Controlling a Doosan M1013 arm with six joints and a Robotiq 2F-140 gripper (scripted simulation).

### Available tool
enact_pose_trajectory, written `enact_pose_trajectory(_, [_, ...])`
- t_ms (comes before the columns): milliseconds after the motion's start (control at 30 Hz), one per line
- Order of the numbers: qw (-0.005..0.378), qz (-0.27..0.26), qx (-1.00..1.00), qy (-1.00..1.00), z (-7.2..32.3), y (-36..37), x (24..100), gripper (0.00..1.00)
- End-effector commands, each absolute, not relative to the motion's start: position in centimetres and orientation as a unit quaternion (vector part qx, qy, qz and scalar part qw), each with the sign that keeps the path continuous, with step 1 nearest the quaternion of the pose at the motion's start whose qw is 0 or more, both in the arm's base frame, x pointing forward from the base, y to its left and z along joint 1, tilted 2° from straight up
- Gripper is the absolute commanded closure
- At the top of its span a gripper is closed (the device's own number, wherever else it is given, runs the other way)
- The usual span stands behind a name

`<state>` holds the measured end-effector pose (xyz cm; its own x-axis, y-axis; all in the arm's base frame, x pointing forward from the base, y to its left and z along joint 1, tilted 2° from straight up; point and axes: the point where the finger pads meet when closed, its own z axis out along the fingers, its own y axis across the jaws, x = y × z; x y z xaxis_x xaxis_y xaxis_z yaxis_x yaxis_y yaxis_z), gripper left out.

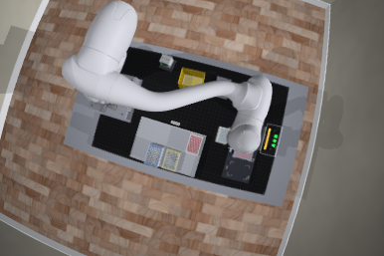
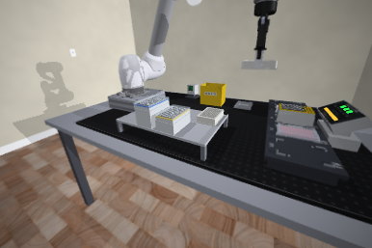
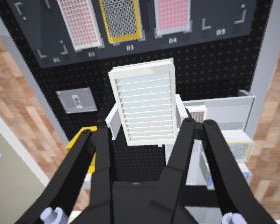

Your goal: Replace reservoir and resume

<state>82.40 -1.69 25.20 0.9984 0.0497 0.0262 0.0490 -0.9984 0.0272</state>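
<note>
My gripper point(image 2: 260, 57) is shut on a white 12-trough reservoir point(image 2: 259, 65) and holds it level, high above the black mat between the shelf and the deck. In the wrist view the reservoir point(image 3: 143, 102) sits between my fingers; I cannot read its label. Below it, the D5 brackets point(image 3: 221, 25) are empty. D4 point(image 3: 173, 15) and D2 point(image 3: 80, 22) hold pink plates, and D3 point(image 3: 121, 19) holds a yellow-rimmed tip rack. The shelf point(image 2: 178, 124) carries a blue-rimmed box point(image 2: 152, 111), a yellow-rimmed box point(image 2: 172, 118) and a low white item point(image 2: 211, 115).
A yellow box point(image 2: 213, 94) and a small post with a key point(image 2: 191, 88) stand at the back of the table. A small grey nest plate point(image 2: 243, 105) lies on the mat. The control panel with a lit strip point(image 2: 342, 110) stands right of the deck point(image 2: 299, 137).
</note>
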Motion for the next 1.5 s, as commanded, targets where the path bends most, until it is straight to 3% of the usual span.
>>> enact_pose_trajectory(0, [0.015,0.012,1.0,0.021,25.4,-3.1,82.6,1.0])
enact_pose_trajectory(1467, [0.015,0.012,1.0,0.021,25.7,-11.9,83.0,1.0])
